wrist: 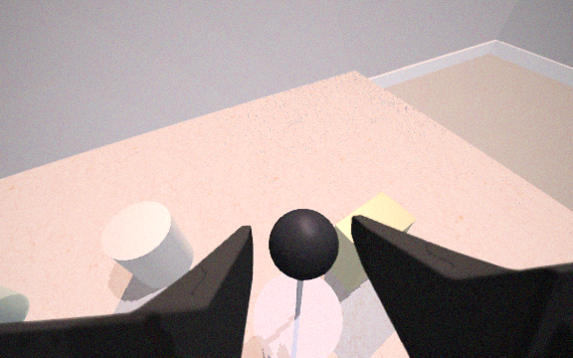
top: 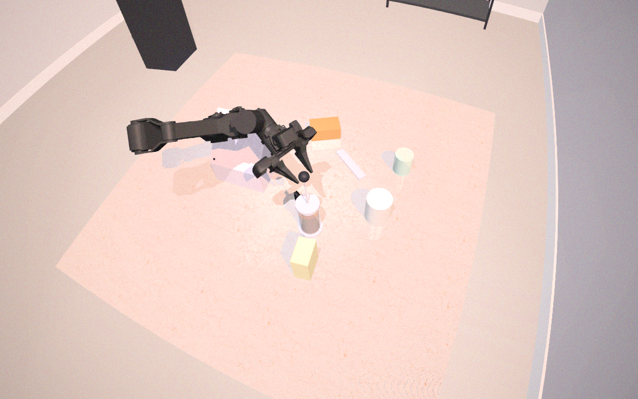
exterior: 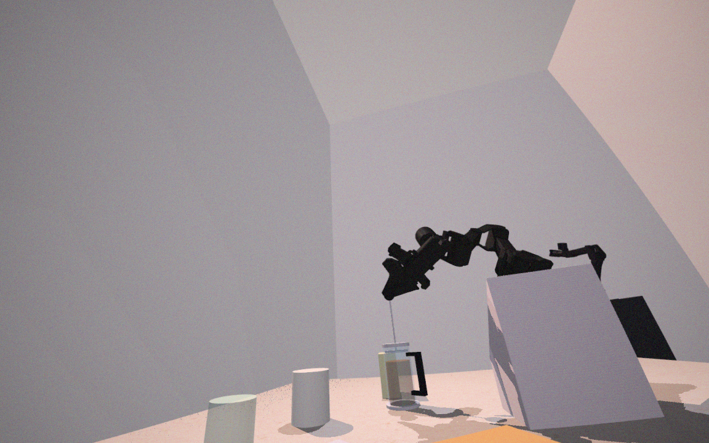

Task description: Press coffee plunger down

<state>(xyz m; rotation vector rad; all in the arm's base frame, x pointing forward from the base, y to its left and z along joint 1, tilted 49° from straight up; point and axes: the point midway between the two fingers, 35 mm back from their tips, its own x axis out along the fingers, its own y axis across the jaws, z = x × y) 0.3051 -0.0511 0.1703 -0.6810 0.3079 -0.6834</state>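
Note:
The coffee press [top: 309, 221] [exterior: 398, 379] stands upright on the pink table, with its black handle at its right in the exterior view. Its plunger is up: a thin rod [exterior: 392, 323] rises well above the lid [wrist: 318, 318] to a round black knob [top: 303, 176] [exterior: 388, 296] [wrist: 303, 244]. My gripper [top: 304, 177] [exterior: 387, 293] [wrist: 301, 230] is partly open at the knob's height, pointing down at a slant. In the wrist view the knob shows between the fingertips, with a gap on each side. Whether the tips reach fully around it is hard to tell.
A yellow block [top: 304, 259] [wrist: 381, 213] stands close to the press. A white cylinder [top: 379, 208] [exterior: 310, 399] [wrist: 139, 231] and a pale green one [top: 402, 162] [exterior: 230, 421] stand to its right in the top view. An orange block [top: 325, 128], a pale strip [top: 350, 164] and a large pale box [exterior: 572, 347] are also there.

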